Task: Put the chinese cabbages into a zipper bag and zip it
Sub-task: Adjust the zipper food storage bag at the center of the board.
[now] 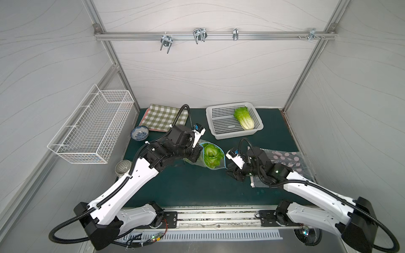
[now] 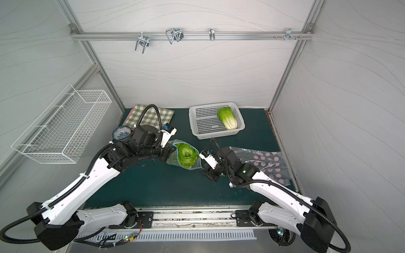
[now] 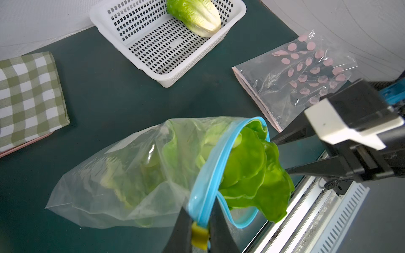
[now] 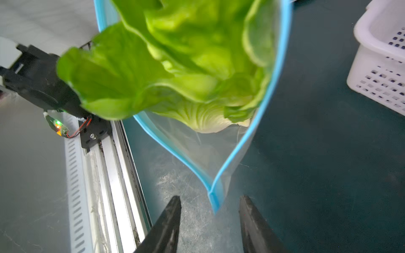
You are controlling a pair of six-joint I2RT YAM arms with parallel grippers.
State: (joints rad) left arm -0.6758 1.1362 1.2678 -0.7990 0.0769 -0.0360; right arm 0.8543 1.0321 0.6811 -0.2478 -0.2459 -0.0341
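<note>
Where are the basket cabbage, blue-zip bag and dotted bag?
basket cabbage (image 1: pixel 243 118): in a top view, leaf middle.
blue-zip bag (image 3: pixel 122 175): left wrist view, clear side wall.
dotted bag (image 3: pixel 285 76): left wrist view, film middle.

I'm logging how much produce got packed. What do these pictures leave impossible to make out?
- Number of cabbages inside the zipper bag: leaves overlap in both top views, cloudy plastic veils them in the left wrist view, and the right wrist view is blurred.
- Left claw pinch on the zip: largely covered by its own wrist in both top views, cut by the frame edge in the left wrist view.
- Dotted bag: partly under the right arm.
</note>
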